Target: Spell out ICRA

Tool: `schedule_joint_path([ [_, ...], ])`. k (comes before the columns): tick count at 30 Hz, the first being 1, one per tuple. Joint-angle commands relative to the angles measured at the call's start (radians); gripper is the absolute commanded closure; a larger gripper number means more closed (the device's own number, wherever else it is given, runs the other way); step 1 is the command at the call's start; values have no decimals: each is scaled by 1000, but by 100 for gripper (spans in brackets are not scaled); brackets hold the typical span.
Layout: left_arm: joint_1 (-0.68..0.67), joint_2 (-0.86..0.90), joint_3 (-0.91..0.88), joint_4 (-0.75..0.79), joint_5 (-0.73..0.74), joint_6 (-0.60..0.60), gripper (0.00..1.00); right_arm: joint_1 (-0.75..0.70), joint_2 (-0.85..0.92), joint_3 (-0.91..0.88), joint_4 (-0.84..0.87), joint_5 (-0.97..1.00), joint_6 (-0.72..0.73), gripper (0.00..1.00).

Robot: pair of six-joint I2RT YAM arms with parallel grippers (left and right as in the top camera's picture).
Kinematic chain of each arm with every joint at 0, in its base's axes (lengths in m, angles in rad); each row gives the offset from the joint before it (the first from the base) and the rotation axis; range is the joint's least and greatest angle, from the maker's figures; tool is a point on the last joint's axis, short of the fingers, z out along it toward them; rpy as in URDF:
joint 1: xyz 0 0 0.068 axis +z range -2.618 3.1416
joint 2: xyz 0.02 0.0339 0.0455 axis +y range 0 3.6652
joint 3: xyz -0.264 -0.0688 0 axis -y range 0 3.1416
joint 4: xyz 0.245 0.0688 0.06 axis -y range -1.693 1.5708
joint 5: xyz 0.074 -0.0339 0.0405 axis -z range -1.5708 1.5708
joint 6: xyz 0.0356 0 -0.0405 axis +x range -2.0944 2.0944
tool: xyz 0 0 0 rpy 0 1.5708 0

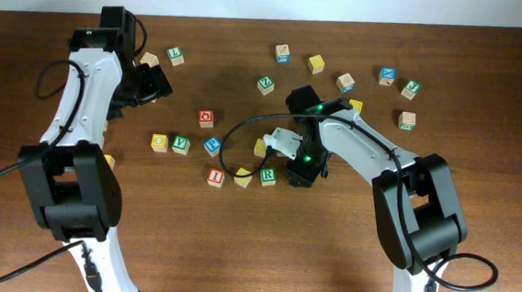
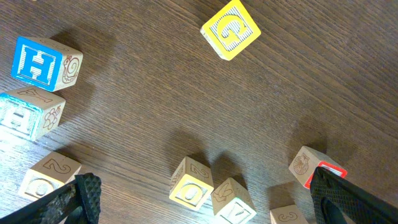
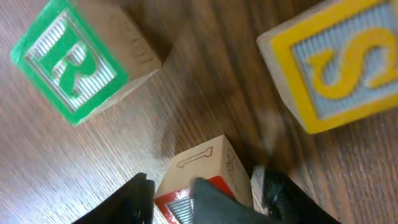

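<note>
A short row lies at the table's centre: a red I block (image 1: 215, 177), a yellow block (image 1: 243, 177) and a green R block (image 1: 267, 176). My right gripper (image 1: 299, 172) is low just right of the R block. In the right wrist view the right gripper (image 3: 208, 202) is closing on a red-faced block (image 3: 199, 168), with the green R block (image 3: 68, 59) to the upper left and a yellow S block (image 3: 336, 59) to the upper right. My left gripper (image 1: 147, 83) is open and empty at the far left, and it also shows in the left wrist view (image 2: 202, 193).
Loose blocks lie across the back of the table, among them a red one (image 1: 206, 117), a blue one (image 1: 212, 145) and a green one (image 1: 265, 84). The left wrist view shows a blue H block (image 2: 46, 60), a yellow G block (image 2: 231, 29), a yellow O block (image 2: 191, 183) and a green V block (image 2: 233, 202).
</note>
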Motion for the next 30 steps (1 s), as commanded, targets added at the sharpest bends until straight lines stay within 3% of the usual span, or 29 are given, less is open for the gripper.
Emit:
schedule_joint_path([
  [1, 2, 8, 5, -1, 4, -12, 1, -3, 6, -3, 4, -49, 89, 55],
  [10, 2, 8, 5, -1, 4, -12, 1, -3, 6, -3, -23, -65, 352, 64],
  [13, 2, 8, 5, -1, 4, -12, 1, -3, 6, -3, -21, -66, 597, 66],
  [15, 2, 8, 5, -1, 4, -12, 1, -3, 6, -3, -14, -65, 788, 56],
  [16, 2, 8, 5, -1, 4, -12, 1, -3, 6, -3, -4, -66, 883, 57],
  [18, 2, 8, 5, -1, 4, -12, 1, -3, 6, -3, 25, -122, 993, 58],
  [19, 2, 8, 5, -1, 4, -12, 1, -3, 6, -3, 50, -150, 1024, 68],
  [21, 2, 8, 5, -1, 4, -13, 1, -3, 6, -3, 81, -159, 1131, 67],
  [30, 2, 8, 5, -1, 4, -12, 1, -4, 6, -2, 95, -158, 1137, 67],
])
